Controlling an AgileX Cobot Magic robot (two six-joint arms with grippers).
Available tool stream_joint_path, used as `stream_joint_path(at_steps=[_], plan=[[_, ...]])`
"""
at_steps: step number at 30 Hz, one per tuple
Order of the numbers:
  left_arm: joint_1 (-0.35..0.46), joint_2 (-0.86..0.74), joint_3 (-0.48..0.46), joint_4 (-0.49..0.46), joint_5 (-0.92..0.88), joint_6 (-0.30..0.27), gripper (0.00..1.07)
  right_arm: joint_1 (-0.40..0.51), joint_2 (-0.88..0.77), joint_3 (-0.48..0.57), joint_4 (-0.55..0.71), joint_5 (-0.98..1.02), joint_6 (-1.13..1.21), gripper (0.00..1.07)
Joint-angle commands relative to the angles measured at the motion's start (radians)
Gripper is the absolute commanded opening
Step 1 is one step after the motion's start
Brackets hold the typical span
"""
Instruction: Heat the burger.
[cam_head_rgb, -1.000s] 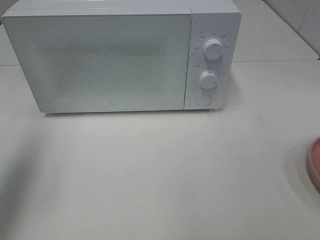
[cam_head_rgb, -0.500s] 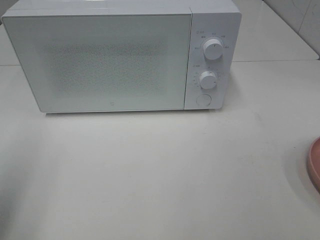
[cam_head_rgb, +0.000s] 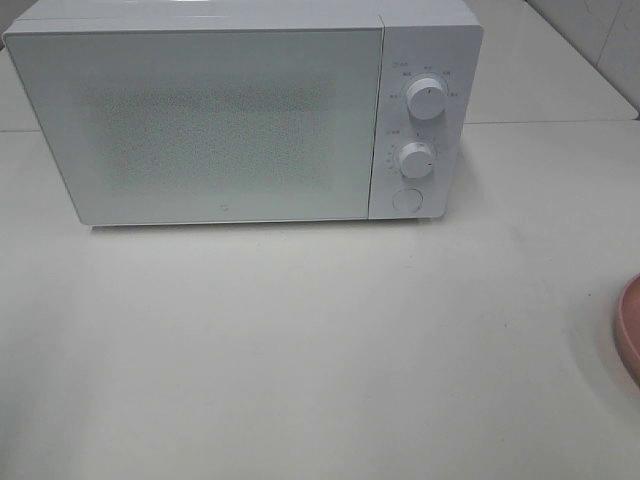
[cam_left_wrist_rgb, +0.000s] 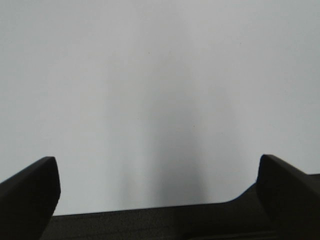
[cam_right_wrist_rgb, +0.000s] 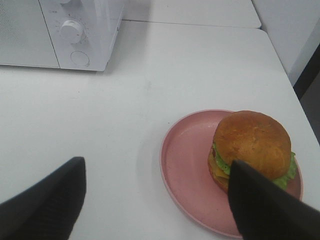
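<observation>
The burger (cam_right_wrist_rgb: 252, 142), with a golden-brown bun, green lettuce and yellow cheese, stands upright on a round pink plate (cam_right_wrist_rgb: 185, 150) in the right wrist view. My right gripper (cam_right_wrist_rgb: 156, 167) is open and empty, above the table, with one finger (cam_right_wrist_rgb: 265, 205) just in front of the burger. The burger is out of the exterior view, where only the plate's rim (cam_head_rgb: 630, 325) shows at the right edge. My left gripper (cam_left_wrist_rgb: 157, 165) is open and empty over bare white table. Neither gripper shows in the exterior view.
A white microwave (cam_head_rgb: 220, 120) stands at the back of the table with its door shut. It has two knobs (cam_head_rgb: 426, 100) and a round button (cam_head_rgb: 406, 200) on its right side. Its knob side also shows in the right wrist view (cam_right_wrist_rgb: 80, 35). The table's right edge (cam_right_wrist_rgb: 295, 80) is near the plate.
A faint shadow on the table's left side in the exterior view has faded away. The microwave and the plate have not moved.
</observation>
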Motion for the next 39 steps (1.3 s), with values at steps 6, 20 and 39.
stream_joint_path(at_steps=[6, 20, 39], plan=[[0.002, -0.168, 0.003, 0.000, -0.002, -0.010, 1.00, -0.008, -0.026, 0.003, 0.002, 0.002, 0.000, 0.75], [0.002, -0.457, 0.003, 0.002, -0.002, -0.010, 1.00, -0.008, -0.026, 0.003, 0.002, 0.002, 0.000, 0.75], [0.002, -0.495, 0.003, 0.001, -0.003, -0.010, 1.00, -0.008, -0.026, 0.003, 0.002, 0.002, 0.000, 0.75]])
